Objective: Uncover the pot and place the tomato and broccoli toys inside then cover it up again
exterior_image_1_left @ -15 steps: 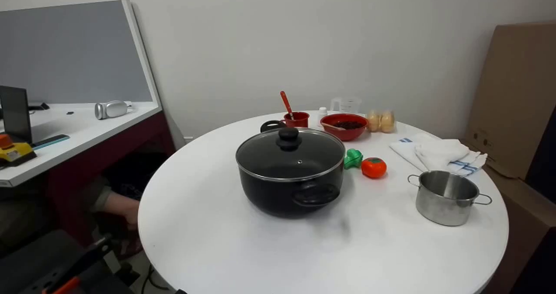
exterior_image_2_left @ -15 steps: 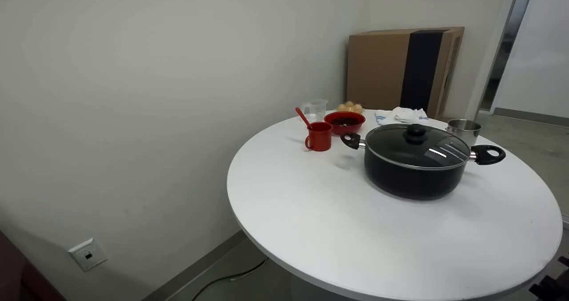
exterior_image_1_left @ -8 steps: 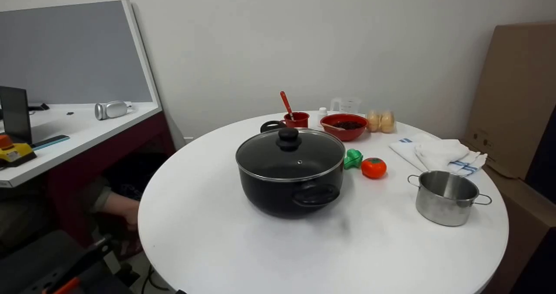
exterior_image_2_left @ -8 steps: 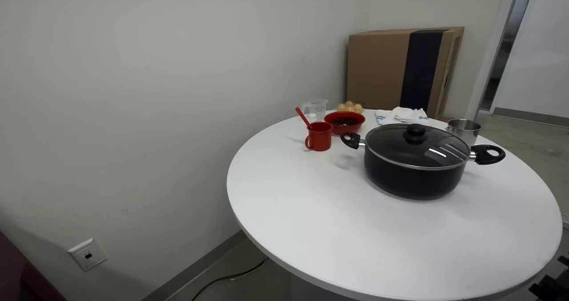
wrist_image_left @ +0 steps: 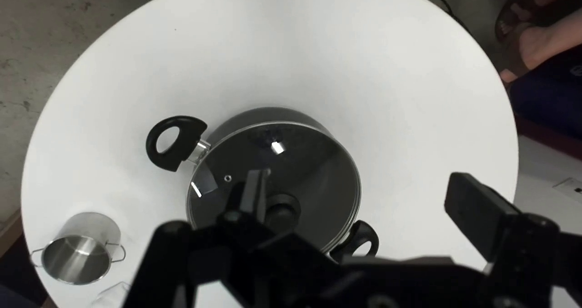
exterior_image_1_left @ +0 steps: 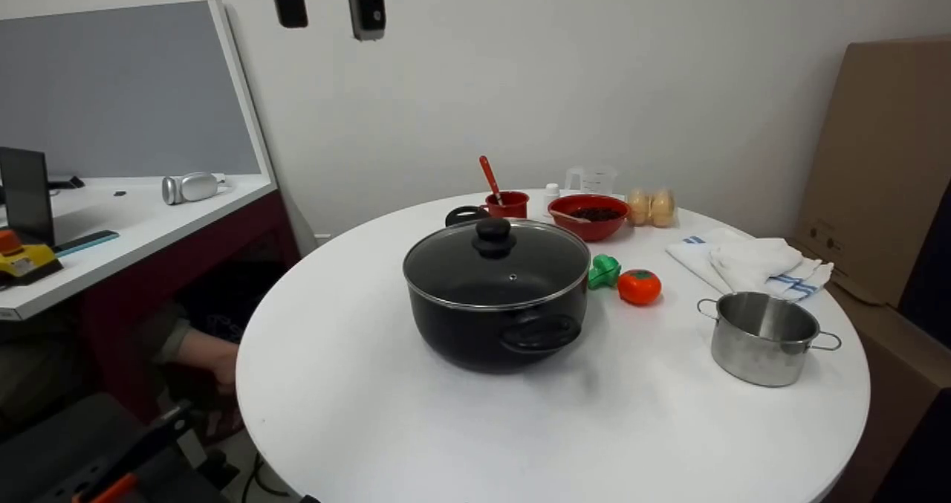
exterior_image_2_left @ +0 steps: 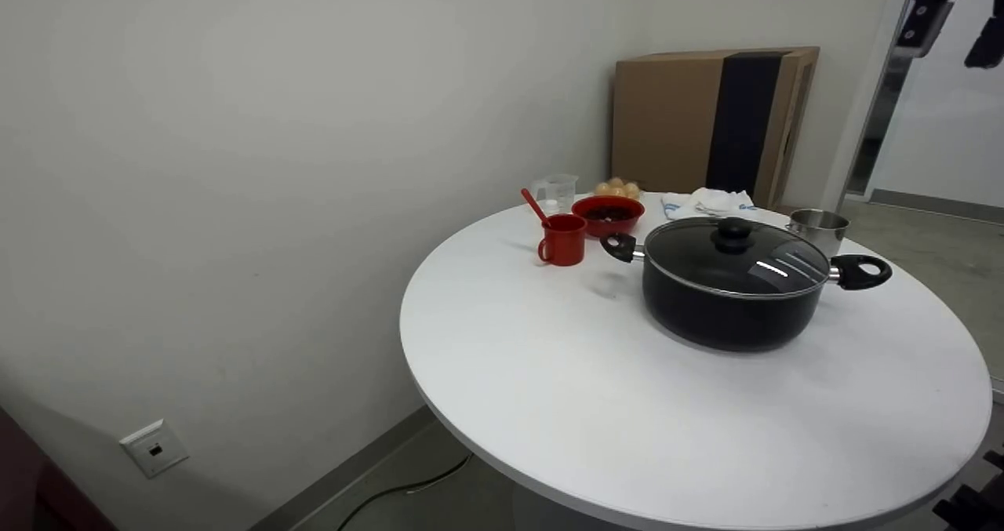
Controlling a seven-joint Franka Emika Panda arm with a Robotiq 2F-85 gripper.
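The hand [exterior_image_1_left: 330, 29] has just come into both exterior views, its jaws wide apart with nothing between them, high above the surface [exterior_image_1_left: 349, 399] and well apart from everything on it. The pot [exterior_image_1_left: 479, 338] has not moved, and its lid [exterior_image_1_left: 494, 274] is still on; the tomato [exterior_image_1_left: 639, 289] and broccoli [exterior_image_1_left: 604, 273] lie unmoved, side by side, near it. So the task seems only begun: this looks like the approach, with the lid's knob [exterior_image_1_left: 493, 238] the likely first grip.

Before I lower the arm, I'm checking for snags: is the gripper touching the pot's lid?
Apart. An exterior view shows the open gripper well higher than the lid, with wall plainly visible between them.
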